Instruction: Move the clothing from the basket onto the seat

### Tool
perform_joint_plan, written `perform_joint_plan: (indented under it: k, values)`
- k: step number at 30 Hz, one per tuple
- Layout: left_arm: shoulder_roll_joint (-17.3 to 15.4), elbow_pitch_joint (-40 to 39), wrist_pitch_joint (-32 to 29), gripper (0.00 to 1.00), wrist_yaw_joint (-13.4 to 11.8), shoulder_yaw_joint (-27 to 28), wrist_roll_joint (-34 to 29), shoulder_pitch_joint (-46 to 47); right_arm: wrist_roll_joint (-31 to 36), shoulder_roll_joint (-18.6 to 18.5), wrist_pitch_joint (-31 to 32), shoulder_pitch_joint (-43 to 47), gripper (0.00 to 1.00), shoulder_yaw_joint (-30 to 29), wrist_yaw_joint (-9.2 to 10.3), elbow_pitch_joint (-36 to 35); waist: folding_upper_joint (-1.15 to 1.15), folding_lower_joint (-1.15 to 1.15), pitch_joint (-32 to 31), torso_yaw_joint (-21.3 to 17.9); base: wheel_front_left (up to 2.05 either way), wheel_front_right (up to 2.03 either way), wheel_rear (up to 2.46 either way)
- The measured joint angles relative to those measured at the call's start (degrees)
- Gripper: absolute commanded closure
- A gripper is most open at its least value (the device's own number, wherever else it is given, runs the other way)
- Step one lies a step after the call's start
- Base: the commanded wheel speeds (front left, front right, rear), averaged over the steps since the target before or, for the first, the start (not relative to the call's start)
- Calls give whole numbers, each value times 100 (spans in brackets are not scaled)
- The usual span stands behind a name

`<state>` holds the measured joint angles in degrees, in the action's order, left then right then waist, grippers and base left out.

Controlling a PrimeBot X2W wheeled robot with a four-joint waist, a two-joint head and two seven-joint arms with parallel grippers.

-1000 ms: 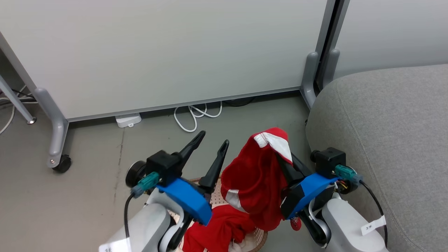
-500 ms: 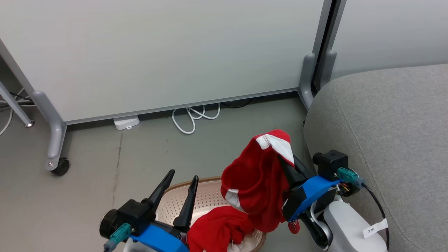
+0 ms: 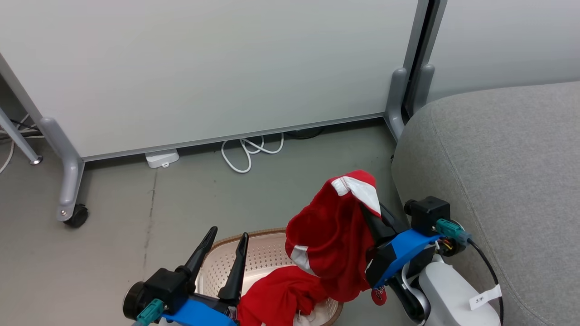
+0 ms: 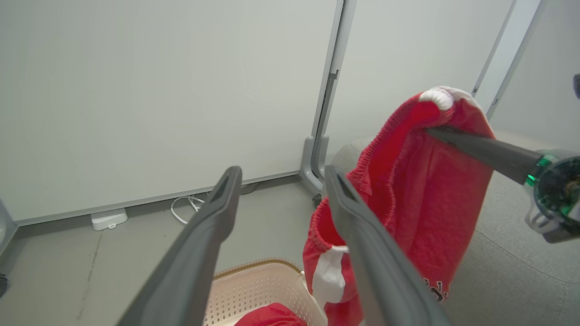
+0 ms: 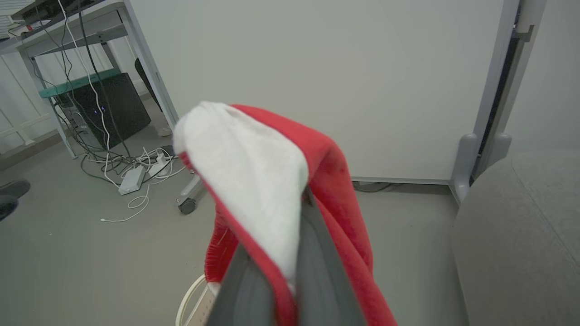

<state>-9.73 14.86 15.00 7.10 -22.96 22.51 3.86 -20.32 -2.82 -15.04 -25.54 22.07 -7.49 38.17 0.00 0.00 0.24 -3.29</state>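
Our right gripper (image 3: 371, 217) is clamped on a soft bright red garment with white trim (image 3: 331, 235), hanging lengthwise above the cream perforated plastic basket (image 3: 267, 253). The large light grey fabric sofa (image 3: 498, 158) lies just to its right, nearer this arm. Our left gripper (image 3: 229, 233), parted and empty, hovers beside a second crumpled red garment (image 3: 281, 299) in the basket.

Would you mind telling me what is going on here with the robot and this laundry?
The robot is partway through moving laundry. Its right hand is shut on one red garment, holding it up above the basket, beside the grey sofa but not yet on it. The left hand is open and holds nothing, poised by the basket's left part. A second red garment lies in the basket.
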Motion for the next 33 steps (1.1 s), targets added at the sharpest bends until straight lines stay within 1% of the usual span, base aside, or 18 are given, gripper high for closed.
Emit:
perform_joint_plan:
  k: [8, 17, 18, 20, 21, 22, 26, 27, 28, 31, 32, 33]
  values:
    - [58, 41, 0, 0, 12, 111, -60, -24, -4, 0, 0, -2, 100, -21, 0, -16, 0, 0, 41, -231, 0, 0, 0]
    - [44, -33, 1, 0, 31, -26, -85, 121, -3, 0, 0, -26, 100, -68, 0, -73, 0, 0, 182, -828, 0, 0, 0]
    - [44, -33, 1, 0, 31, -26, -85, 121, -3, 0, 0, -26, 100, -68, 0, -73, 0, 0, 182, -828, 0, 0, 0]
    - [36, -43, 0, 0, 31, -45, -85, 156, -18, 0, 0, -62, 100, -20, 1, -100, 0, 0, 217, -981, 0, 0, 0]
    - [31, -47, 0, 0, 31, -73, -84, 214, -27, 0, 0, -85, 100, -1, 0, -130, 0, 0, 253, -1142, 0, 0, 0]
    - [31, -47, 0, 0, 31, -73, -84, 214, -27, 0, 0, -85, 100, -1, 0, -130, 0, 0, 253, -1142, 0, 0, 0]
    - [11, -62, 0, 0, 32, -97, -86, 261, 1, -1, -1, -99, 100, 37, 0, -135, 0, 0, 324, -1475, 0, 0, 0]
    - [-18, -60, 0, 0, 32, -116, -91, 294, -16, -1, 0, -99, 100, 53, 0, -141, 0, 0, 357, -1644, 0, 0, 0]
    - [-18, -60, 0, 0, 32, -116, -91, 294, -16, -1, 0, -99, 100, 53, 0, -141, 0, 0, 357, -1644, 0, 0, 0]
    - [-29, -65, 0, 0, 32, -118, -92, 332, -41, -1, 0, -101, 100, 75, 0, -152, 0, 0, 400, -1886, 0, 0, 0]
    - [-34, -66, 0, 0, 32, -130, -94, 346, -41, -2, 0, -101, 100, 58, 1, -155, 0, 0, 427, -2038, 0, 0, 0]
    - [-34, -66, 0, 0, 32, -130, -94, 346, -41, -2, 0, -101, 100, 58, 1, -155, 0, 0, 427, -2038, 0, 0, 0]
